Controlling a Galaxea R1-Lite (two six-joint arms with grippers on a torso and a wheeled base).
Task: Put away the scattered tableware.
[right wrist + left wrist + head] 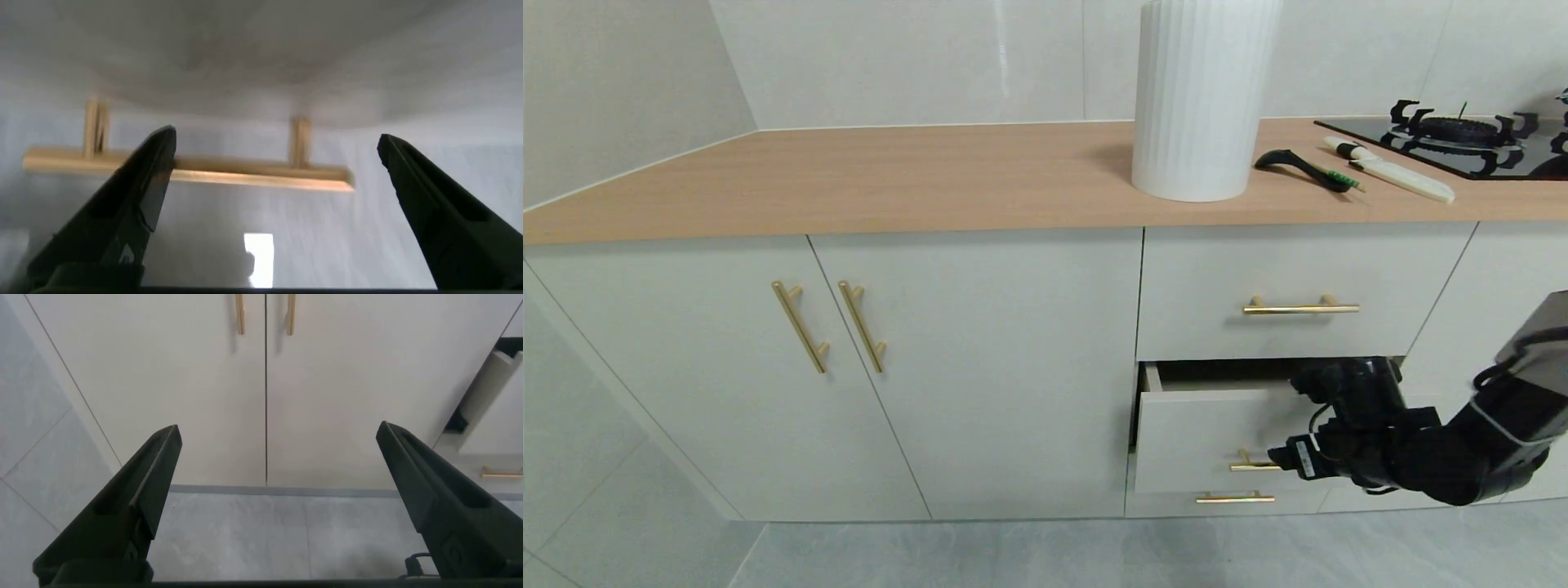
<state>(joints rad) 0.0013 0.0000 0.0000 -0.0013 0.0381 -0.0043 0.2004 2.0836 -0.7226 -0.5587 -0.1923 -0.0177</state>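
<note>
Up on the bench point(931, 180), knife point(1392, 170) looks light, stiff, slick; I'd pinch its handle. Wide, empty: left claw point(278, 441), right claw point(274, 147).

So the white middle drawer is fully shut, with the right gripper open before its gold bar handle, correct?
Not quite: the head view shows the white middle drawer pulled partly open. The right gripper is open before its gold bar handle.
</note>
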